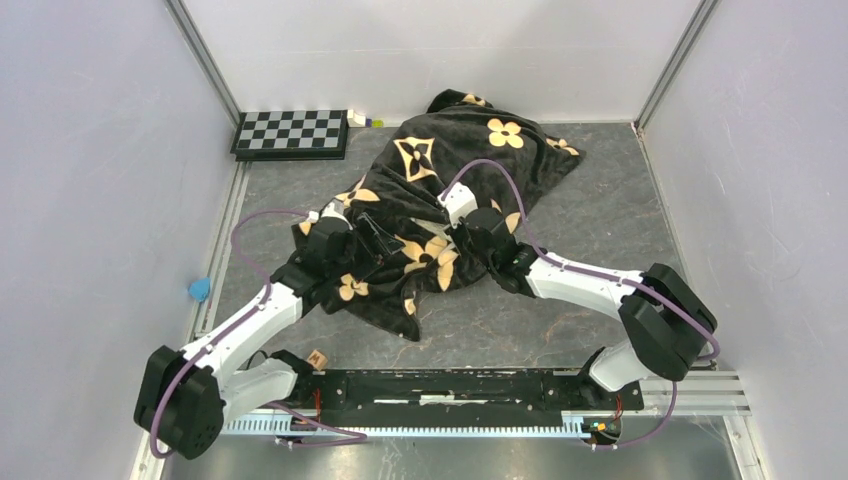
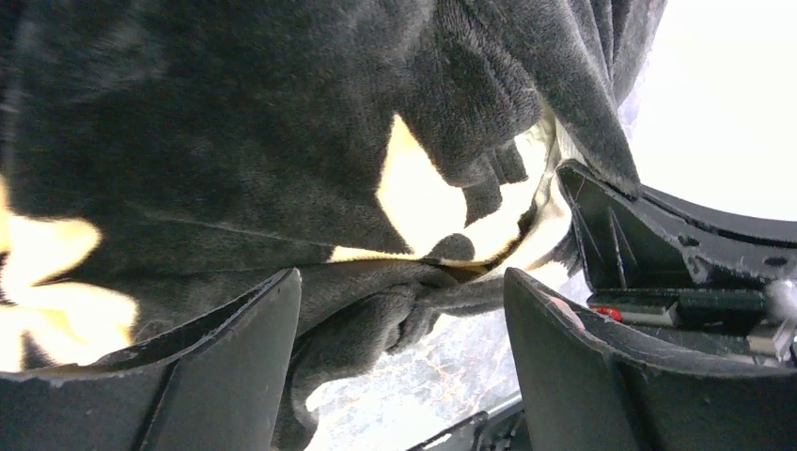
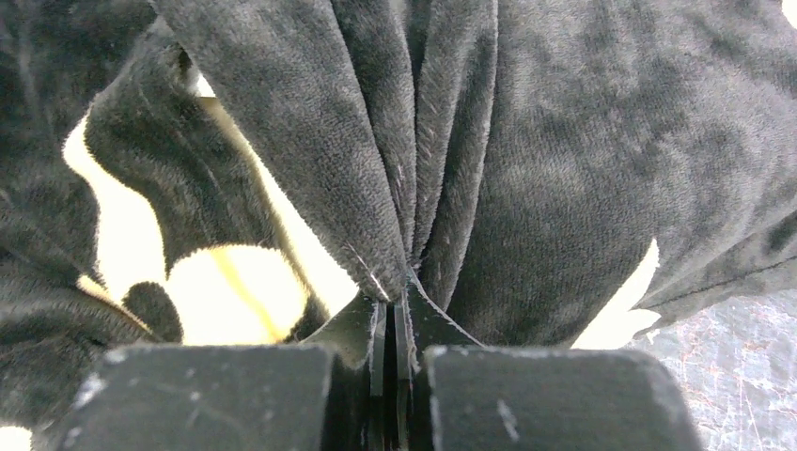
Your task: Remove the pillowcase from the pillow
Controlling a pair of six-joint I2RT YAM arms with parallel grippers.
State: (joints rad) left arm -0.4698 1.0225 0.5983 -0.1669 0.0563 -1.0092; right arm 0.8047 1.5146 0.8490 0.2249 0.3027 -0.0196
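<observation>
The pillowcase (image 1: 450,170), black velvety fabric with tan flowers, lies bunched over the middle of the table. The pillow is hidden inside it. My right gripper (image 1: 452,238) sits at the case's near middle, and its jaws (image 3: 399,303) are shut on a pleated fold of the pillowcase (image 3: 564,169). My left gripper (image 1: 385,245) is just to the left of it, over the near-left part of the case. Its jaws (image 2: 404,324) stand wide open, with a hanging fold of the pillowcase (image 2: 367,310) between the fingers (image 2: 235,366), not pinched.
A black-and-white checkerboard (image 1: 290,133) lies at the back left, with a small yellow-green object (image 1: 365,121) beside it. A blue object (image 1: 200,289) sits by the left wall. A small wooden block (image 1: 317,358) lies near the front rail (image 1: 470,390). Walls enclose three sides.
</observation>
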